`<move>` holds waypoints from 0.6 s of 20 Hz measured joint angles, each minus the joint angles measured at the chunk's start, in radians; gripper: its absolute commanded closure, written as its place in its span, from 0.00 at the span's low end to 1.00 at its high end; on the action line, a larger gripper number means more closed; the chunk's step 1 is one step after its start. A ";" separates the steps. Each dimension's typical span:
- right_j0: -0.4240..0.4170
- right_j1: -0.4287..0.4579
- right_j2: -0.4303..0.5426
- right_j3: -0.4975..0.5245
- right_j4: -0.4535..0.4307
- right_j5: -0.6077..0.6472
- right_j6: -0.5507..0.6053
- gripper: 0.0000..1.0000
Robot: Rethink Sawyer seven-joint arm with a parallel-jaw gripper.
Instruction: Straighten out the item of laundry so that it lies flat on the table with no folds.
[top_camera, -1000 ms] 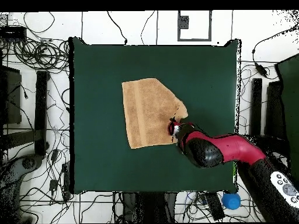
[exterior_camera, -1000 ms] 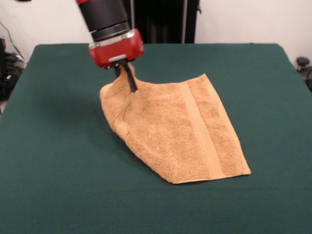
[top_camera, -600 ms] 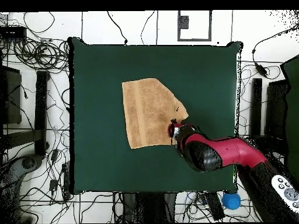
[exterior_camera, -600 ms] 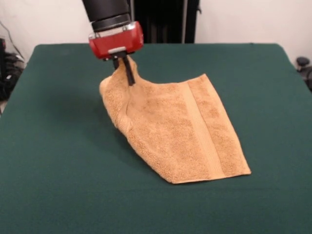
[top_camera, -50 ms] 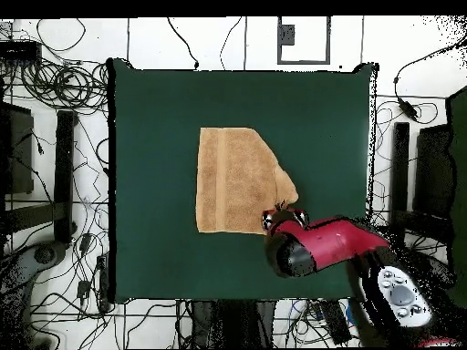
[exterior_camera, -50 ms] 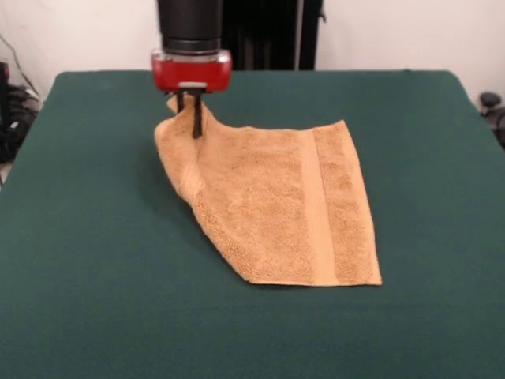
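Observation:
The item of laundry is an orange-tan terry towel with a flat woven band near its right side, lying on the green table. Its far left corner is lifted off the cloth, and my gripper is shut on that corner just below the red wrist. From there a fold runs down the towel's left edge, while the rest lies flat. In the overhead view the item of laundry sits near the middle of the table, and the gripper is at its lower right corner, partly hidden by the arm.
Green cloth surrounds the towel on every side. Cables and black stands lie on the floor beyond the table's edges. A blue ball rests on the floor by the robot's base.
The gripper has carried the held corner toward the table's far side, swinging upright. The whole towel has slid and turned with it, its near right corner shifting slightly to the left.

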 measured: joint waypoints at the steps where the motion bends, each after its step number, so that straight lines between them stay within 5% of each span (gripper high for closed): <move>1: 0.025 -0.007 -0.015 -0.003 -0.003 0.000 0.001 1.00; 4: 0.112 -0.048 -0.076 -0.019 0.002 0.000 0.001 1.00; 12: 0.121 -0.071 -0.163 -0.063 0.027 -0.001 0.001 1.00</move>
